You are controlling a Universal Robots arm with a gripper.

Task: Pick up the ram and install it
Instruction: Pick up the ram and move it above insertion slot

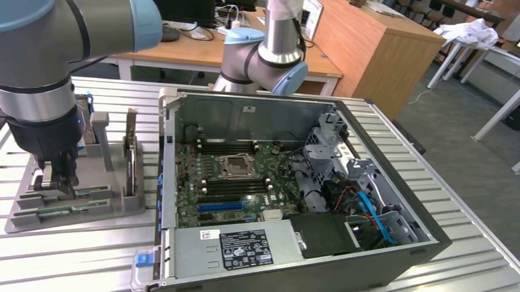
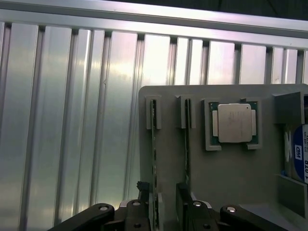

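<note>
High oblique overview — wrist close above tray [image 1: 114, 210] [image 2: 231, 178]

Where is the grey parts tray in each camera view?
Exterior view: the grey parts tray lies at the exterior view's left, beside the open computer case, under the end effector.
Wrist view: the tray lies just beyond the end effector, holding a square chip.
Shared landmark: the ribbed metal table under the tray.

A ribbed, silver aluminium tabletop [image 1: 463, 207] catches pale light in bright streaks; behind it stands a light-brown wooden desk [image 1: 187, 59] on white legs; beside that, a tall brown wooden cabinet [image 1: 369, 52]; grey floor [image 1: 455, 121] spreads at the exterior view's right, with slanting white table legs [image 1: 497, 115] and a crumpled white cloth [image 1: 473, 31].
</note>
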